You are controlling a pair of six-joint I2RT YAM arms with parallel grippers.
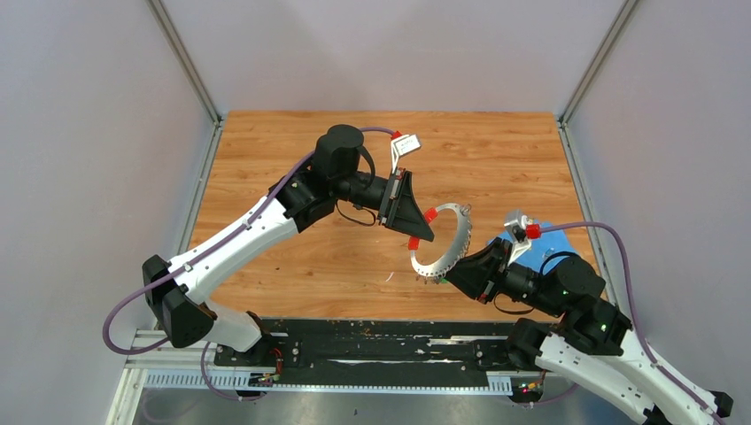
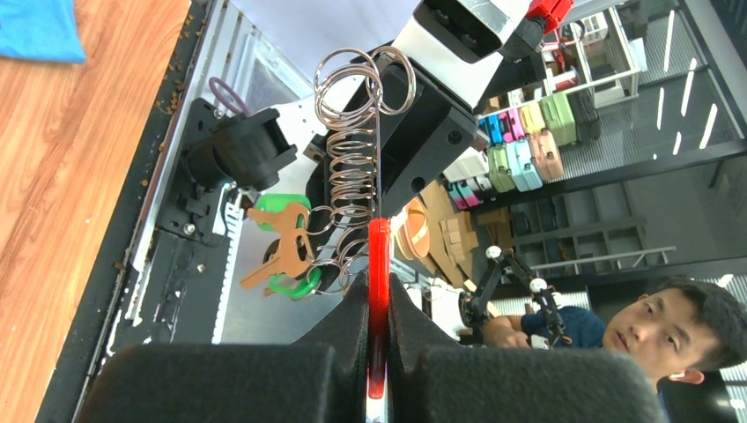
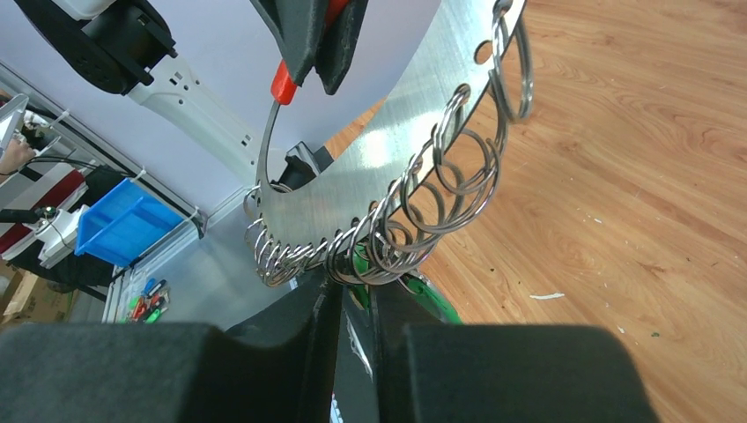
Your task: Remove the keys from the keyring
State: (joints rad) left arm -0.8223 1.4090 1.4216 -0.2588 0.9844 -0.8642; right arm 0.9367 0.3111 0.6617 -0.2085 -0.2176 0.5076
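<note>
The keyring (image 1: 460, 232) is a thin silver ring hung with many small split rings, held up edge-on between both arms above the wooden table. My left gripper (image 1: 421, 228) is shut on its red sleeve (image 2: 379, 256), jaws (image 2: 379, 295) pressed to both sides. The keys (image 2: 282, 251), brown with green heads, hang from the split rings at the ring's lower arc. My right gripper (image 1: 456, 273) is at that lower arc. Its jaws (image 3: 352, 286) are nearly together with a green key head (image 3: 361, 280) between the tips and another green head (image 3: 432, 301) just outside.
A blue cloth (image 1: 553, 239) lies on the table (image 1: 292, 142) under the right arm. The black base rail (image 1: 354, 350) runs along the near edge. Grey walls close the left, right and back. A small white scrap (image 1: 390, 278) lies on the wood.
</note>
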